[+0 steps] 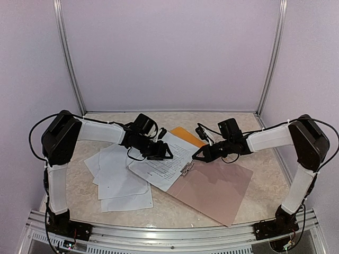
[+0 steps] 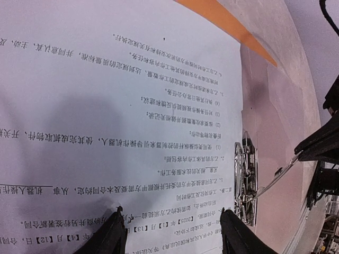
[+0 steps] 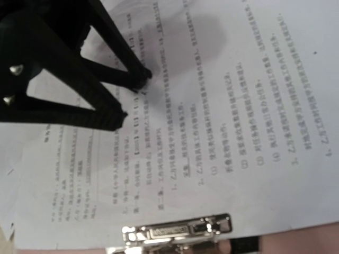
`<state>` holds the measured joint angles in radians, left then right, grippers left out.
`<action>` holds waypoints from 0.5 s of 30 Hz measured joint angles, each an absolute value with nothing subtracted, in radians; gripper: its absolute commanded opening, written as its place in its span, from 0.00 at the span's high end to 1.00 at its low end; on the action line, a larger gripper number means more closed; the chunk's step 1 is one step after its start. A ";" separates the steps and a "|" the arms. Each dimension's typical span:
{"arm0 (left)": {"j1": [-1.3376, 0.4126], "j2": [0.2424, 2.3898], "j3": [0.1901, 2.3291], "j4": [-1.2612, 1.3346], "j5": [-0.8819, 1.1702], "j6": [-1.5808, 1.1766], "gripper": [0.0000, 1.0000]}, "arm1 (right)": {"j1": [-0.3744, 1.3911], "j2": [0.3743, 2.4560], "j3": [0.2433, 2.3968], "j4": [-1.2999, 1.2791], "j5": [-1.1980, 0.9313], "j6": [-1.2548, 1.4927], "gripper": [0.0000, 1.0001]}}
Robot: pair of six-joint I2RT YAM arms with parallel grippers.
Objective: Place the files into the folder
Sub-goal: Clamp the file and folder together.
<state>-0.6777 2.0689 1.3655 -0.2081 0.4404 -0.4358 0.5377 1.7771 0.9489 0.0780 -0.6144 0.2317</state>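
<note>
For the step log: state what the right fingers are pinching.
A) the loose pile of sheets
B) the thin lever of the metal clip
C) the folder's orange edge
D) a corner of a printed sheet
B: in the left wrist view the right fingers are closed on the tip of the thin lever that rises from the metal clip, beside the printed sheet rather than on it.

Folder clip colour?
Shiny silver metal; the folder clip shows best in the right wrist view.
</note>
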 measured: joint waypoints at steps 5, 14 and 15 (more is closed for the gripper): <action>-0.683 2.069 1.370 -0.218 0.429 -0.416 0.41 | 0.526 1.791 0.933 0.106 -0.623 0.230 1.00; -0.713 2.065 1.387 -0.253 0.363 -0.361 0.38 | 0.514 1.819 0.918 0.165 -0.638 0.230 1.00; -0.719 2.061 1.388 -0.257 0.352 -0.353 0.38 | 0.514 1.819 0.916 0.170 -0.638 0.230 1.00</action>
